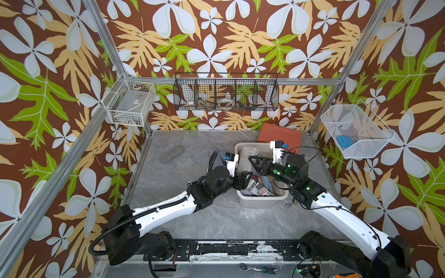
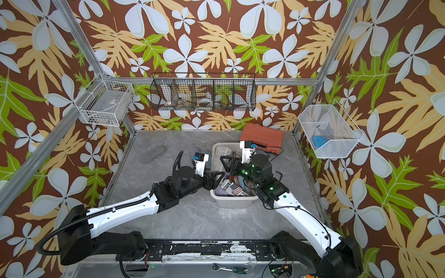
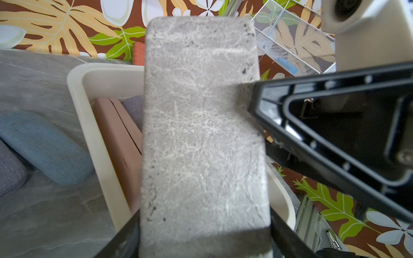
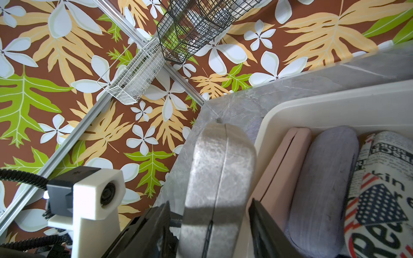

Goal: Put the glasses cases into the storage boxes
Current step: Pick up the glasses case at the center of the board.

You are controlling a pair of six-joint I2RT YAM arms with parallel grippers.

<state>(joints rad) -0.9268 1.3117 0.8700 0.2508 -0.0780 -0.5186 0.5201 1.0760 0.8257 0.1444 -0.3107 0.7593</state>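
**mika:** so which arm actually has the grey case (image 3: pixel 201 122)?

**jo:** the left gripper (image 3: pixel 204 223). One end of the case is wedged between its two fingers. Both are pressed flat on the long sides, and the rest of the case sticks straight out past the tips. Looks like a solid hold.

**mika:** and the right gripper (image 4: pixel 207 210)?

**jo:** it's on the opposite side, straddling the same case across the thin edge, with the seam running up between its fingers. In the left wrist view one finger (image 3: pixel 270 107) has its tip against the case's side. The gap is fairly narrow, but honestly I can't tell if it's really pinching yet.

**mika:** where's all that relative to the box (image 1: pixel 262 201)?

**jo:** the case hangs over the box, on the side nearer the left arm. Right next to one right finger, down inside the box, a pink case (image 4: pixel 281 174), a lavender case (image 4: pixel 324 189) and a newspaper-print case (image 4: pixel 384 178) lie side by side. I can't tell if the grey one touches any of them.

**mika:** anything outside the box?

**jo:** a blue case (image 3: pixel 44 145) lies on the table (image 1: pixel 192 216) just outside the box wall. It's off to one side of the left fingers and clear of them. A second grey case (image 1: pixel 171 154) lies well apart from both grippers.
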